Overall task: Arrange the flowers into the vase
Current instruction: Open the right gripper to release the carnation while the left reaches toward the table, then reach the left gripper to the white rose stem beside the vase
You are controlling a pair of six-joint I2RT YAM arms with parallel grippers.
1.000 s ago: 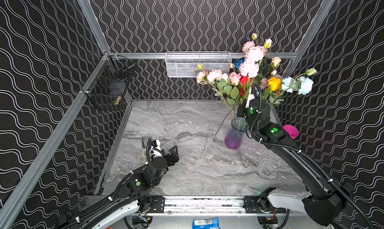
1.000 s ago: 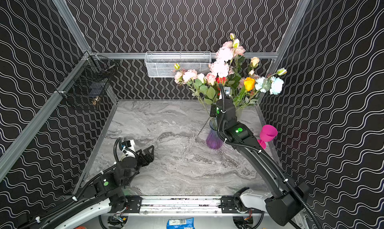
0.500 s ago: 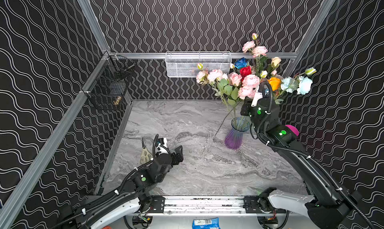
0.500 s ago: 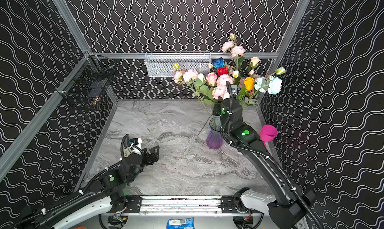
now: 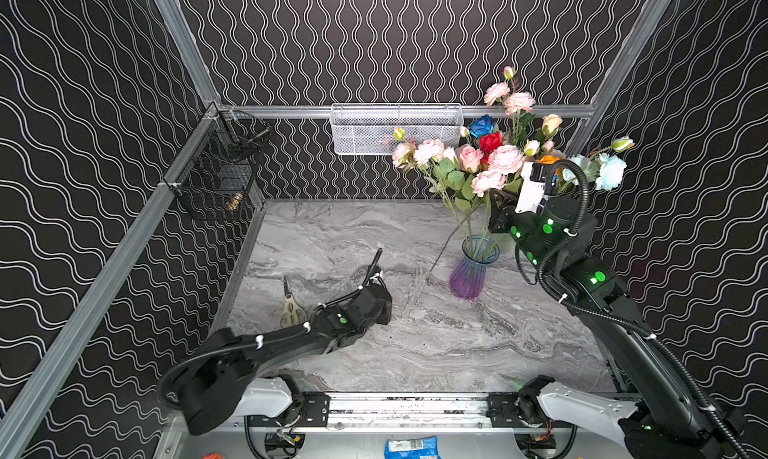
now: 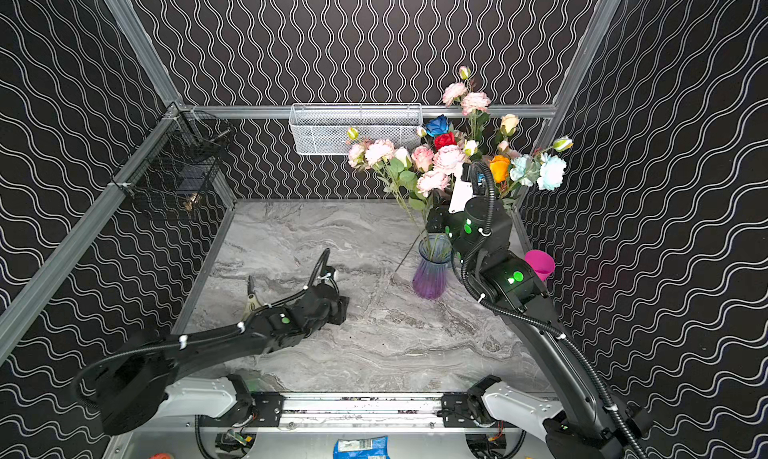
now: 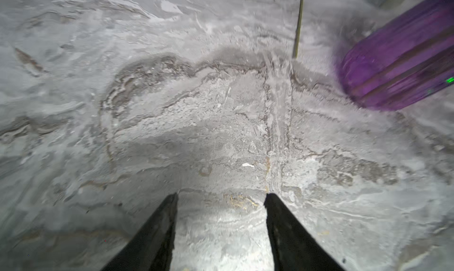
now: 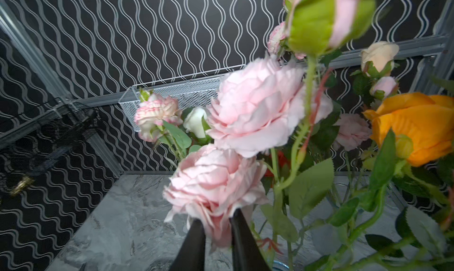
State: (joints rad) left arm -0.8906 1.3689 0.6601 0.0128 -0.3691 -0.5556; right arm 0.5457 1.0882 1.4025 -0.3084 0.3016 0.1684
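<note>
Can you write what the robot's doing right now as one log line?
right gripper: shut on pink flower above vase | left gripper: open, empty, low over table | one stem outside vase

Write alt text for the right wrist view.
The right gripper, black fingers narrowly parted, sits at the underside of a pink flower; a grip is unclear. Behind stand a bigger pink flower, an orange rose and a white basket.

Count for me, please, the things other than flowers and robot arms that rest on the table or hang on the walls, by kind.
Vase: 1
Baskets: 2, the white mesh basket and the black wire basket
Shears: 1
Pink cup: 1
Total: 5
</note>
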